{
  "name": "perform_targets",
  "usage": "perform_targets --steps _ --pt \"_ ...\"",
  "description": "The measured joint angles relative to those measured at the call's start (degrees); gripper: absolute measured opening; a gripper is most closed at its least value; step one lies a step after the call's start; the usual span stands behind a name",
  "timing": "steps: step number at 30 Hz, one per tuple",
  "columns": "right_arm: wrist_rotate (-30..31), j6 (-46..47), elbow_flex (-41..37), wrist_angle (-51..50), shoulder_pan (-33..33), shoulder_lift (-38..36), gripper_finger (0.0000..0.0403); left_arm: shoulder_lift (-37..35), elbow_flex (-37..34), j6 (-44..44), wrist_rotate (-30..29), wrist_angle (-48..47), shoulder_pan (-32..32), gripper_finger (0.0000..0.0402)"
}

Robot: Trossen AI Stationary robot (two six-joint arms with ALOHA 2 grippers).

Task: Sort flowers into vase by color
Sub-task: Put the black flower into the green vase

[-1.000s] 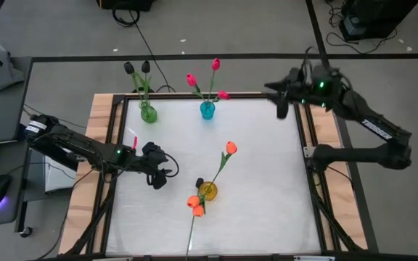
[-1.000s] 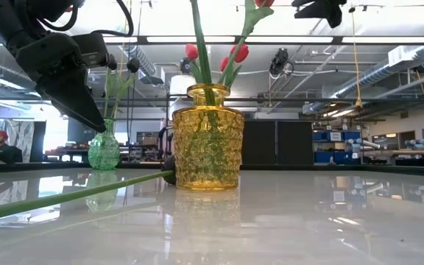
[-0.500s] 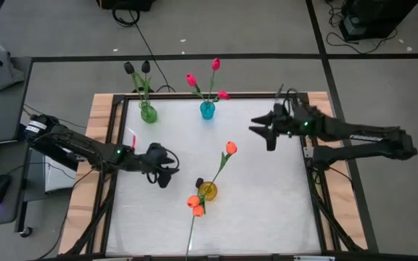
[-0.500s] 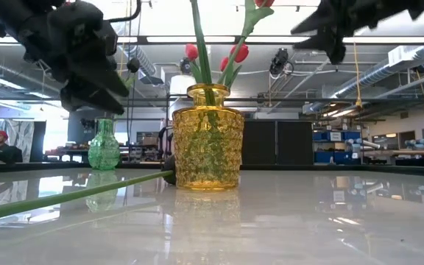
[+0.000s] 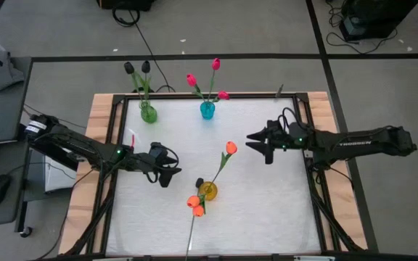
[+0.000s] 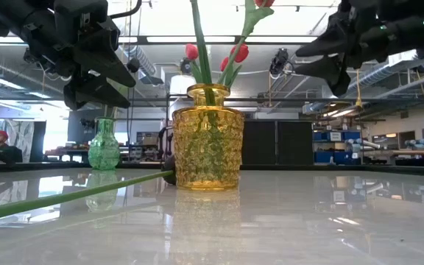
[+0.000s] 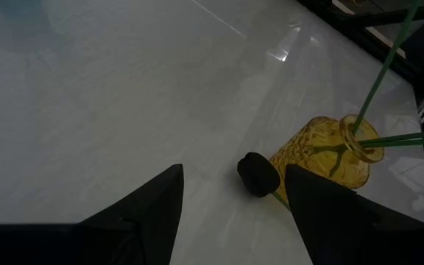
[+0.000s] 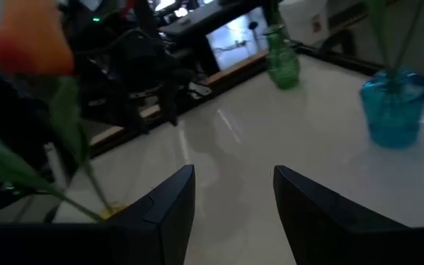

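Both pairs of fingers parted and empty, left gripper poised just short of fallen black tulip bud beside yellow textured glass vase, right gripper near upright orange tulip.

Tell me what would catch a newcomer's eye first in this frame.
Three small vases stand on the white table: a green vase with black tulips and a blue vase with pink-red tulips at the far edge, and a yellow vase with orange tulips in the middle. The left gripper and right gripper, both open, flank the yellow vase.
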Motion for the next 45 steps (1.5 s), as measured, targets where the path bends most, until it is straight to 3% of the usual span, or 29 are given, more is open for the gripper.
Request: perform_targets --steps 7,17,30,33,41,45 --pt "-3.64 -0.04 -0.13 0.33 0.12 -0.02 0.0193 0.00 0.00 -1.75 0.41 0.00 0.02 0.0243" --pt "-3.64 -0.18 -0.13 0.31 0.10 0.00 0.0193 0.00 0.00 -11.02 6.78 -0.10 -0.62 0.0243" --pt "-3.66 -0.19 -0.13 0.30 0.10 0.01 0.0193 6.06 0.56 -22.96 7.36 -3.61 -10.55 0.0243" --pt "-3.66 -0.19 -0.13 0.28 0.10 0.03 0.0193 9.66 5.16 -24.46 8.30 -7.78 -11.75 0.0243" --pt "-3.66 -0.19 -0.13 0.30 0.07 0.03 0.0193 21.25 24.96 -25.52 8.61 -31.22 -11.85 0.0243" --pt "-3.66 -0.19 -0.13 0.40 0.07 0.03 0.0193 26.84 30.85 -27.50 11.52 -37.00 -12.04 0.0243"
